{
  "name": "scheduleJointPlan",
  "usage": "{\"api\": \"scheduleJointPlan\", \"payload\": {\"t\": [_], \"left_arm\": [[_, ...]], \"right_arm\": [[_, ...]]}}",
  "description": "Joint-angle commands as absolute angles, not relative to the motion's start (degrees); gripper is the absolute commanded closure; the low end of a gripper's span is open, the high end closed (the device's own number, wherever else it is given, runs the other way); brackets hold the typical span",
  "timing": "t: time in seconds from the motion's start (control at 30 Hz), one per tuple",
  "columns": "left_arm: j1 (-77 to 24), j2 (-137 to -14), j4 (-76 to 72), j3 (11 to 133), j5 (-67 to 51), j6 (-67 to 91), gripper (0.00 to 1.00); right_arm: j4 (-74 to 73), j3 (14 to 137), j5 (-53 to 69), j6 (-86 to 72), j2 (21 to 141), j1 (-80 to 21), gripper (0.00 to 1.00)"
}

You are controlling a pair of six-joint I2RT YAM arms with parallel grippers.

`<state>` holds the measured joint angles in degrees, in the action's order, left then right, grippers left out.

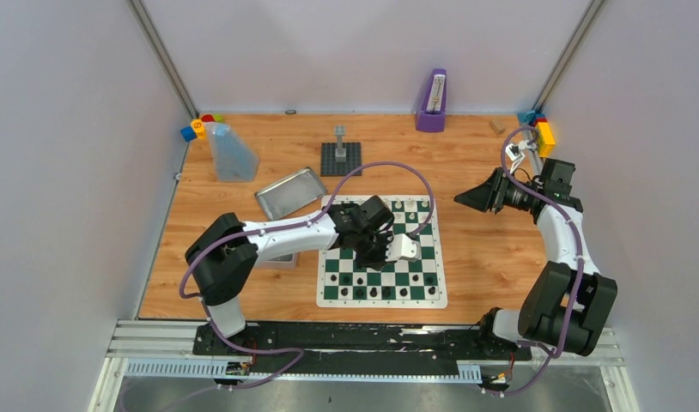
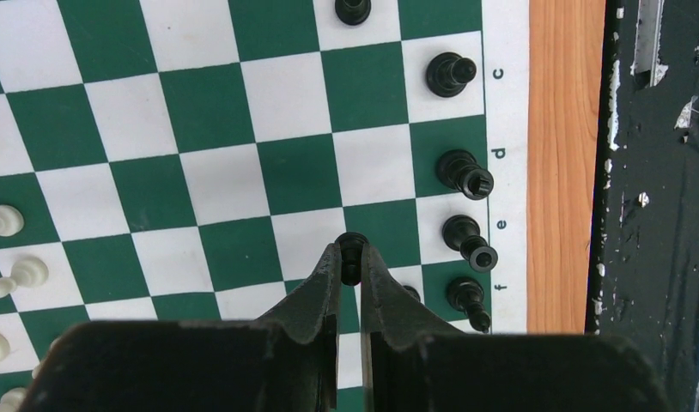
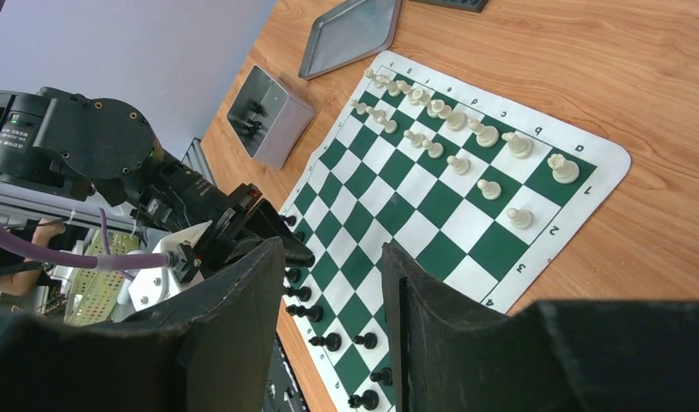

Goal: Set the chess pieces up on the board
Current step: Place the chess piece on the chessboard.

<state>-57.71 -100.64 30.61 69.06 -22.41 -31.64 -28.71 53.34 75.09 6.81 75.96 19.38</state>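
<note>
Setup partly done: cream-white pieces (image 3: 453,120) fill the far rows of the board (image 1: 380,302), black pieces (image 2: 464,172) most of its near row. Left gripper (image 2: 351,257) pinches a black pawn (image 2: 352,247) above the partly filled pawn row; right gripper (image 3: 333,257) spread, empty.

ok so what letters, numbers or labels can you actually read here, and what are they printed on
"c", "d", "e", "f": on the white border of the board, left wrist view.
"1", "2", "3", "4": on its border, right wrist view.
"a", "b", "c", "d": along the adjoining border, same view; the letters further along are blurred.
Mark on the yellow block: too small to read.
</note>
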Motion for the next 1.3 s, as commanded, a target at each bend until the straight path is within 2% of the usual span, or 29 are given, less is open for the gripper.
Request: {"api": "scheduleJointPlan", "payload": {"t": [0.0, 0.87, 1.27], "left_arm": [[-58.6, -101.5, 27.7, 68.7, -24.4, -31.4, 0.90], [-59.9, -102.4, 27.4, 65.5, -23.9, -30.6, 0.88], [-59.9, -103.3, 27.5, 65.9, -22.9, -30.9, 0.82]], "right_arm": [[-28.8, 55.8, 77.2, 8.8, 76.4, 19.7, 0.54], [-29.1, 55.7, 77.7, 9.1, 76.5, 19.7, 0.54], [-29.1, 55.7, 77.9, 9.1, 76.5, 19.7, 0.54]]}}
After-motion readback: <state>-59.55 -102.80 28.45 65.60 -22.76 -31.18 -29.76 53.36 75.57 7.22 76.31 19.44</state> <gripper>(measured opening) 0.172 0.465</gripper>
